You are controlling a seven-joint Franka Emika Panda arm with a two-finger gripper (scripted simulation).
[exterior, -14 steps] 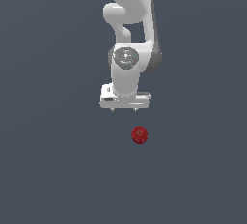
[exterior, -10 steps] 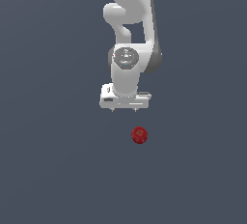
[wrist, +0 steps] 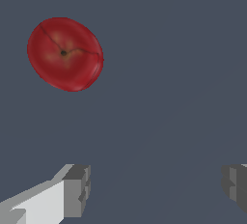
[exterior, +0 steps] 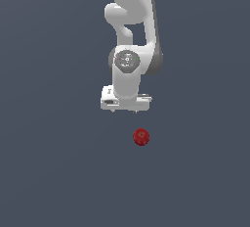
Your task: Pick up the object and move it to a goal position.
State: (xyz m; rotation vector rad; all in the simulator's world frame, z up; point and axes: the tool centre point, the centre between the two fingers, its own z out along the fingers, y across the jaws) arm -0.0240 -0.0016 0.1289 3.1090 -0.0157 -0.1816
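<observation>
The object (exterior: 141,137) is a small glossy dark-red apple-like ball lying alone on the grey floor. It shows large in the wrist view, object (wrist: 64,53), with its dimpled top facing the camera. My white gripper (exterior: 125,112) hangs above the floor, a little behind the object and toward the exterior view's left of it. In the wrist view the gripper (wrist: 157,189) stands open, its two grey pads (wrist: 77,190) far apart with nothing between them. The object lies outside that gap, apart from both fingers.
The white arm (exterior: 131,40) rises from the gripper toward the top of the exterior view. Plain dark grey floor (exterior: 58,172) surrounds the object on all sides. No goal marker shows.
The gripper has shifted very slightly toward the exterior view's left. The object has not moved.
</observation>
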